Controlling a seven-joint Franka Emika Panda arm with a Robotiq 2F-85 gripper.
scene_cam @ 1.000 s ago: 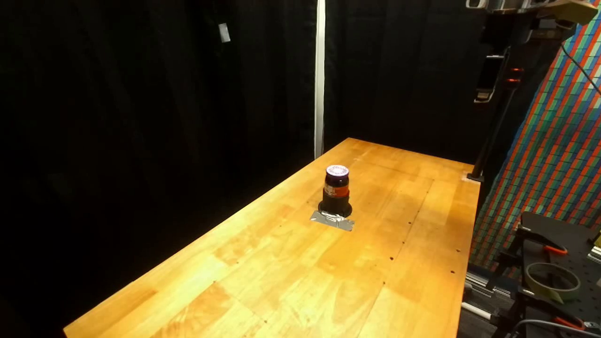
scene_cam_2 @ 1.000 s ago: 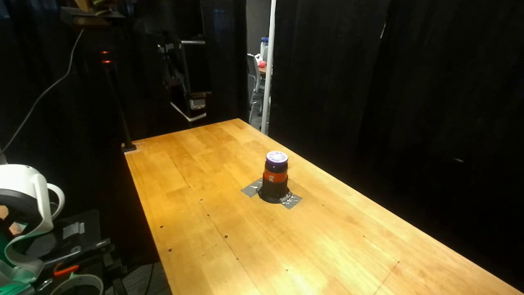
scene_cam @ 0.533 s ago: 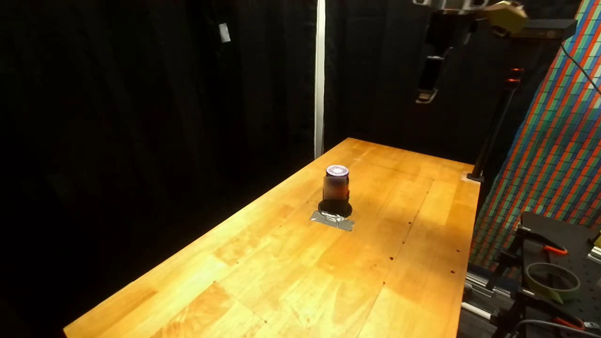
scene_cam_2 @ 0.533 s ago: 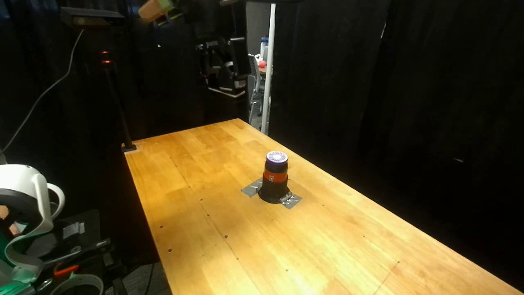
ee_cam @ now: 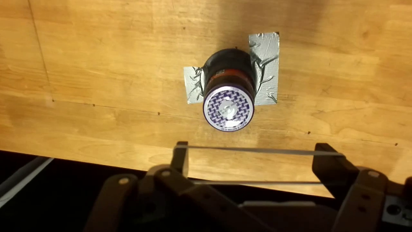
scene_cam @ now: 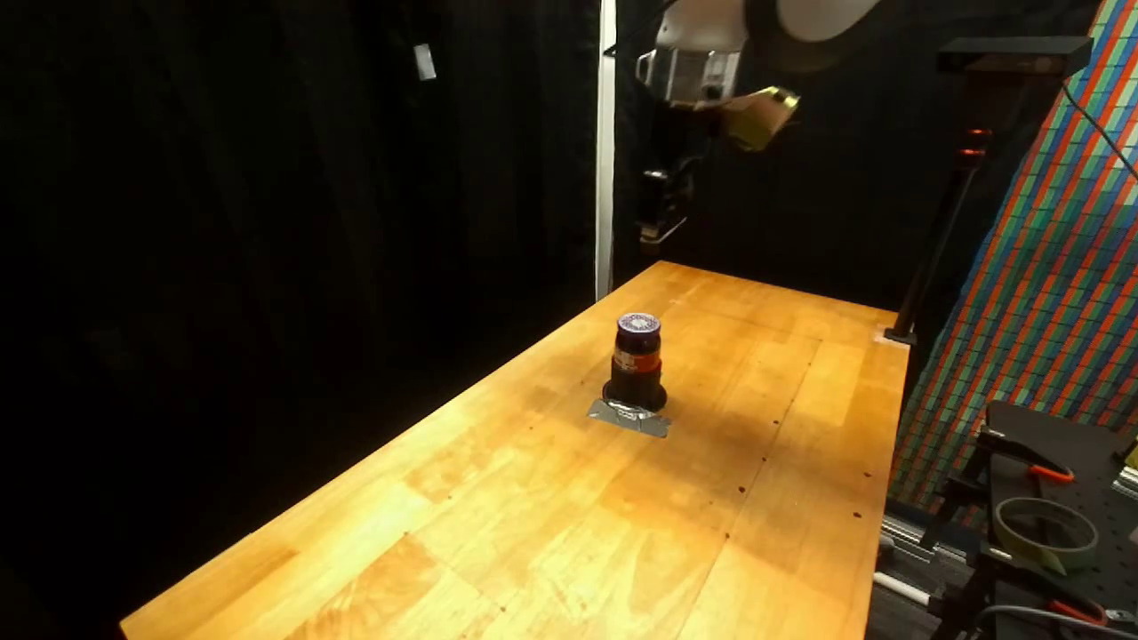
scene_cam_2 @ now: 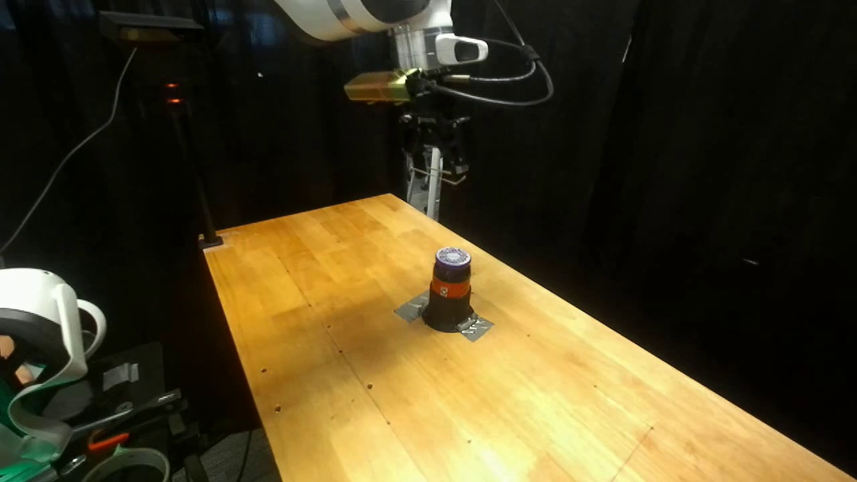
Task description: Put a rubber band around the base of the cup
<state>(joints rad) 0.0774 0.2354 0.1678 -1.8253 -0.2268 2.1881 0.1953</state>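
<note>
The cup, a dark jar with an orange band and a pale purple-white patterned top, stands upright on the table in both exterior views (scene_cam: 637,363) (scene_cam_2: 450,286) and the wrist view (ee_cam: 229,108). Its black base is taped down. My gripper (scene_cam_2: 436,171) is open, high above the table; in the wrist view its fingers (ee_cam: 252,149) are spread wide. A pale rubber band (ee_cam: 273,150) is stretched around both fingers, with two strands crossing the gap. The gripper is apart from the cup, which lies beyond the fingertips in the wrist view. In an exterior view the gripper (scene_cam: 656,233) shows above the cup.
Grey tape strips (scene_cam: 631,418) hold the base to the wooden table (scene_cam_2: 535,415). A black post (scene_cam: 942,240) with a camera on top stands at a far table corner. A side shelf with a tape roll (scene_cam: 1047,533) stands beside the table. Dark curtains hang around.
The arm has swung across from over the far table end and come lower, left in one exterior view and right in the other, closer to the cup. The cup has not moved.
</note>
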